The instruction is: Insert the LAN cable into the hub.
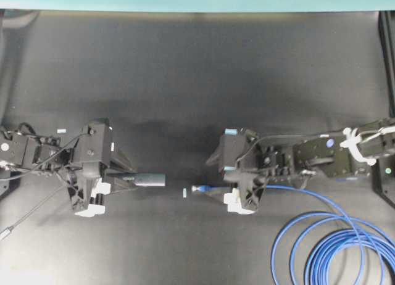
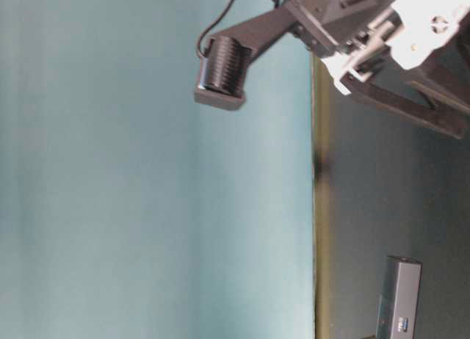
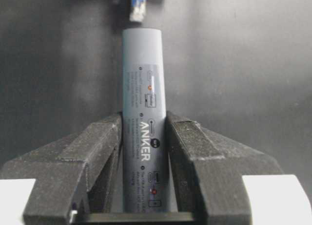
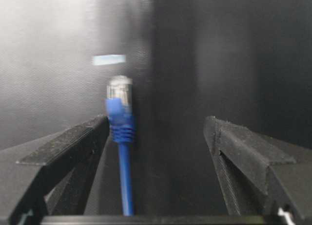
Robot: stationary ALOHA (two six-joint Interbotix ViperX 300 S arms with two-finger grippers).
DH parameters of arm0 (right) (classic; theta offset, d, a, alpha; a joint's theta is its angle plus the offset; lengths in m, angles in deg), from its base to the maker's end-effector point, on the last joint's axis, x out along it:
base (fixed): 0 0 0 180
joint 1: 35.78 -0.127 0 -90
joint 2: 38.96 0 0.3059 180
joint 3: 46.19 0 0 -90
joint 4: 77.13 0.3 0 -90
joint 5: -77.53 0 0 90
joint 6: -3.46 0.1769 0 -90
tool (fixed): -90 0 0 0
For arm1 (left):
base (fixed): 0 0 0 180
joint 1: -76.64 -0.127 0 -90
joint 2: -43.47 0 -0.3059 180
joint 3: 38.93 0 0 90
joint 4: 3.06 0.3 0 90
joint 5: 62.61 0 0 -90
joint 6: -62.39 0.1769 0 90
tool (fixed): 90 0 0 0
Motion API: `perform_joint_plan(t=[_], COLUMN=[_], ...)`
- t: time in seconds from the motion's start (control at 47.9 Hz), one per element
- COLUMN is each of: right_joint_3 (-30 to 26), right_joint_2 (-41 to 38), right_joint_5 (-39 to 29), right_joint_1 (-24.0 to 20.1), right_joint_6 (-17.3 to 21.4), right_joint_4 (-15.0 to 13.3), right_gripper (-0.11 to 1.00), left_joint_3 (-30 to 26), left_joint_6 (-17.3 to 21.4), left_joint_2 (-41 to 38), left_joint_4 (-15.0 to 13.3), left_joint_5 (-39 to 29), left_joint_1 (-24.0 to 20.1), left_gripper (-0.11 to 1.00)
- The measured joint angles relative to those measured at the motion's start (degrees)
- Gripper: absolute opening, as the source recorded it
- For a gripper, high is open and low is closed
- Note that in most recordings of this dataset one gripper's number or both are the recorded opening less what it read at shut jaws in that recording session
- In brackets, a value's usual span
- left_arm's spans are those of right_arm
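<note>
My left gripper (image 1: 126,181) is shut on the hub (image 1: 150,180), a slim dark-grey bar whose free end sticks out to the right. In the left wrist view the hub (image 3: 142,88) is clamped between both fingers of the left gripper (image 3: 144,132), label side up. The LAN cable's plug (image 1: 199,189) lies on the mat a short gap right of the hub's end and roughly in line with it. My right gripper (image 4: 156,125) stands open around the blue cable (image 4: 124,176), which lies close to the left finger (image 4: 73,142). The plug (image 4: 119,88) pokes out beyond the fingertips.
The rest of the LAN cable lies in blue loops (image 1: 333,248) at the front right of the black mat (image 1: 197,81). A small pale strip (image 1: 185,192) sits just ahead of the plug. A thin grey cable (image 1: 24,216) trails off at the front left.
</note>
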Motion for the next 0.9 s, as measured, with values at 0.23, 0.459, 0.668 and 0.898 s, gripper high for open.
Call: perform_joint_plan(t=[0.23,0.459,0.668,0.898], right_joint_3=[-0.26,-0.18,0.00,0.35], right_joint_2=[-0.70,-0.70,-0.70,-0.70], right_joint_5=[0.09,-0.09,-0.97,-2.29], right_joint_1=[-0.79,-0.97,-1.05,-2.02], right_joint_6=[0.00,0.00,0.09,0.09], right_joint_4=[0.00,0.00,0.09,0.09], right_gripper=[0.76,0.66,0.59,0.59], left_joint_3=[0.09,0.09,0.09,0.09], left_joint_6=[-0.09,-0.09,-0.18,-0.53], left_joint_2=[0.00,0.00,0.09,0.00], left_joint_4=[0.00,0.00,0.00,0.00], left_joint_5=[0.00,0.00,0.00,0.00], left_joint_1=[-0.09,0.00,0.00,-0.09], left_gripper=[0.28,0.28,0.28,0.28])
